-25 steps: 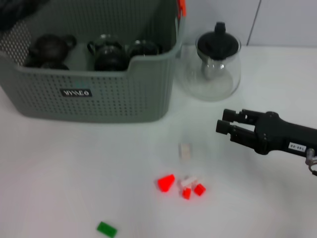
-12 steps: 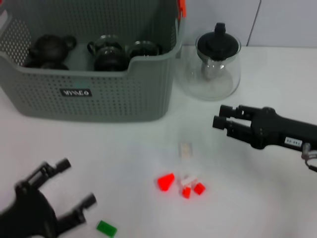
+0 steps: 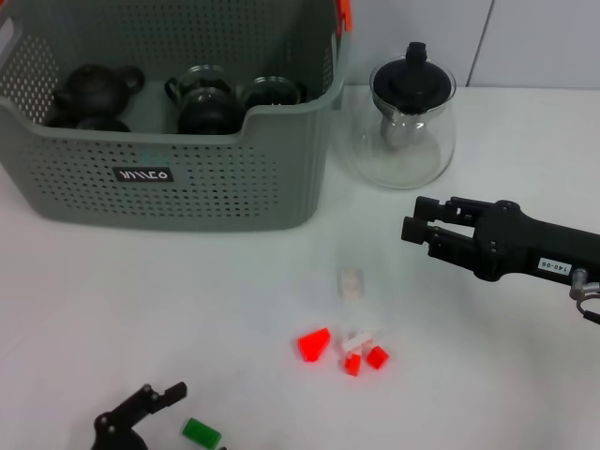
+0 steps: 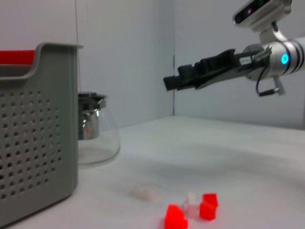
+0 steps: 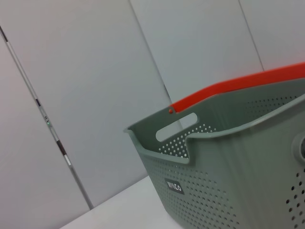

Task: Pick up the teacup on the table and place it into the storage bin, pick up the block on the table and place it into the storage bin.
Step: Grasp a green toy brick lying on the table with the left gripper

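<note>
The storage bin sits far left, holding dark teapots. The left gripper, mostly cut off at the near edge beside a green block, is spread and empty. The right gripper hovers right; its opening is unclear.

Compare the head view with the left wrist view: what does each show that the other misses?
Only the head view shows the dark teapots inside the storage bin, the green block and the left gripper beside it. Only the left wrist view shows the right arm's lit wrist. Both share the right gripper, raised above the table and open, the glass teapot, the red blocks and the bin.
</note>
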Robot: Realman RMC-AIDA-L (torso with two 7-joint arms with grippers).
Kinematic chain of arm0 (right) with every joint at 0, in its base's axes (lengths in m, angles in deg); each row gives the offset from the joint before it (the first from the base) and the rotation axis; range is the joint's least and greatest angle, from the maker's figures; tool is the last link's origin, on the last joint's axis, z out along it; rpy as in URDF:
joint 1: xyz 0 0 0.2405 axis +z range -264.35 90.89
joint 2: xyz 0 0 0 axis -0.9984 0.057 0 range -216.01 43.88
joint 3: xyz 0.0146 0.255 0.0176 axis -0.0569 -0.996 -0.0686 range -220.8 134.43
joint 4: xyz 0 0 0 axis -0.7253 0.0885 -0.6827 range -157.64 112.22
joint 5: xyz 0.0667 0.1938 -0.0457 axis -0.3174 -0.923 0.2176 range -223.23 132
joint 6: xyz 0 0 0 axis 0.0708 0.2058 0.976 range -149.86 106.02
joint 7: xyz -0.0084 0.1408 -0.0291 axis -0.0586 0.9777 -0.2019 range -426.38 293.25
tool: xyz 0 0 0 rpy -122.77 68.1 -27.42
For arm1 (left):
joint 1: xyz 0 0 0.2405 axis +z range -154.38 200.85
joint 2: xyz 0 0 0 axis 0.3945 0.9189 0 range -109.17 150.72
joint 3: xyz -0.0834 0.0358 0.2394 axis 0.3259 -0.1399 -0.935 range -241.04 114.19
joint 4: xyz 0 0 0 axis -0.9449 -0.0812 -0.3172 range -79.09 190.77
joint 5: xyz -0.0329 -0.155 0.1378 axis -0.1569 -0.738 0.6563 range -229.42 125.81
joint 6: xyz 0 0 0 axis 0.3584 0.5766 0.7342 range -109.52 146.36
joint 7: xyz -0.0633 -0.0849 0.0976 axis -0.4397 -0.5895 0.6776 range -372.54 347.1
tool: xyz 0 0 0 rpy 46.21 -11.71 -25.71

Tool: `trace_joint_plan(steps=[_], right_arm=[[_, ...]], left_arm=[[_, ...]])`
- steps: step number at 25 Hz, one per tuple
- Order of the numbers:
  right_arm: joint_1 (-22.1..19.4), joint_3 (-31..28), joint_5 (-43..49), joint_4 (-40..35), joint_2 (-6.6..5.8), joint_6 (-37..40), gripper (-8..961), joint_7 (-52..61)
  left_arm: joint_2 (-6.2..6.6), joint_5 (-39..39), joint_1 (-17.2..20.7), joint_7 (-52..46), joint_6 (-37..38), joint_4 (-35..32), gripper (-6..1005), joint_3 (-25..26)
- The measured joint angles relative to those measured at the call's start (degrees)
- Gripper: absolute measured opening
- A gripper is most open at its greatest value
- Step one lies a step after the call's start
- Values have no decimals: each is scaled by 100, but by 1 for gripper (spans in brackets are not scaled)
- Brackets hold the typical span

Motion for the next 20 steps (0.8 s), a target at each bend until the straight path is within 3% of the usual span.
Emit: trace_joint_plan(steps=[5, 20], right_arm=[[-22, 0, 0, 0, 0, -6, 532, 0], [-34, 0, 0, 0, 0, -3, 535, -2]], left_arm=[[13, 13, 80, 21, -63, -107, 836, 272], [7, 14, 92, 246, -454, -55, 831, 474]])
